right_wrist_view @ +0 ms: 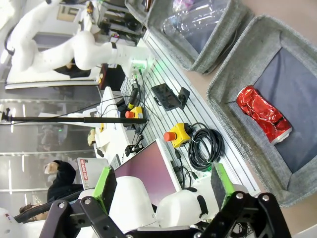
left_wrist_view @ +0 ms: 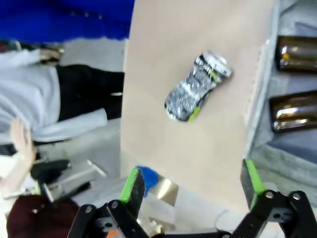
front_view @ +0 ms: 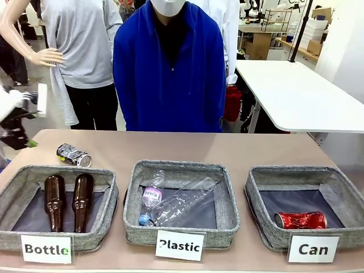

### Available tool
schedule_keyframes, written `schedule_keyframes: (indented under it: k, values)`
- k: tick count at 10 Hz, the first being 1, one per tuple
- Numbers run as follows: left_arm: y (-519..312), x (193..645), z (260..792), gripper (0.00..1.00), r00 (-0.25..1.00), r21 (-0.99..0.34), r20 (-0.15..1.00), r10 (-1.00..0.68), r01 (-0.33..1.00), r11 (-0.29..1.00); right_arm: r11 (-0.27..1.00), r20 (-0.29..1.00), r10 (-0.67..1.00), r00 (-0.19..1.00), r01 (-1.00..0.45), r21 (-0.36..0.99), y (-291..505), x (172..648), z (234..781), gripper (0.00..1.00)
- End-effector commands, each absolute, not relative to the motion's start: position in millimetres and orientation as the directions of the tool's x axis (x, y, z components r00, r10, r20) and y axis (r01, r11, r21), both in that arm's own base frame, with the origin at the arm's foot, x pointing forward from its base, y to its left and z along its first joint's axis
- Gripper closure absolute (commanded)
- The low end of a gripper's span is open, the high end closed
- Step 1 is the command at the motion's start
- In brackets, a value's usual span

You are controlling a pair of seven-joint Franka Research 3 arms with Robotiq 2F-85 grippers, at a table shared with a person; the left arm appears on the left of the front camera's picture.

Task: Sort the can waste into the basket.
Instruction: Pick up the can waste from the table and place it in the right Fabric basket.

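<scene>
Left gripper [left_wrist_view: 190, 179]: my jaws stand wide apart with nothing between them, looking down on the silver can [left_wrist_view: 197, 87]. It lies on its side on the bare table [front_view: 187, 149], just behind the Bottle basket [front_view: 14, 190] and outside every basket. Right gripper [right_wrist_view: 162, 174]: jaws spread apart as well, nothing held. The red can [right_wrist_view: 262, 114] lies on its side in the Can basket [front_view: 259, 224], near the front wall. 2 brown bottles [front_view: 54, 199] lie in the Bottle basket.

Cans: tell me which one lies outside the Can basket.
The silver-and-dark crushed can, on the bare table behind the Bottle basket. The red can lies inside the Can basket.
</scene>
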State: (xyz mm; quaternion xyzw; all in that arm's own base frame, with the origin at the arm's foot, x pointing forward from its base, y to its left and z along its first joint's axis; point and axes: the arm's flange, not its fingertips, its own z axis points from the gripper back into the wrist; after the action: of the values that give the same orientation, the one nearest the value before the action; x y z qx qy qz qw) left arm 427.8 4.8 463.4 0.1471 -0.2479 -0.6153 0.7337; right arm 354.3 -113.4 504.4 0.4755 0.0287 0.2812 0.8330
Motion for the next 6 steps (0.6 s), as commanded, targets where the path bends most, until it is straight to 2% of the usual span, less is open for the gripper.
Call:
schedule_keyframes:
  k: [1,2,4,6]
  values:
    - [-1.0,463.0,458.0,0.00,0.089,0.464,0.150,-0.985,0.873,0.150,0.383,0.226,0.511,0.829,-0.455,0.804,-114.5,354.0,506.6,0.00]
    - [-7.7,479.1,455.4,0.00,0.064,0.417,0.146,-0.987,0.901,0.120,0.383,0.226,0.511,0.829,-0.455,0.804,-114.5,354.0,506.6,0.00]
    - [-10.4,514.9,442.0,0.00,-0.061,0.358,0.086,-0.994,0.933,-0.026,0.383,0.226,0.511,0.829,-0.455,0.804,-114.5,354.0,506.6,0.00]
    - [-8.1,547.1,420.6,0.00,-0.117,0.364,0.032,-0.993,0.926,-0.097,0.383,0.226,0.511,0.829,-0.455,0.804,-114.5,354.0,506.6,0.00]
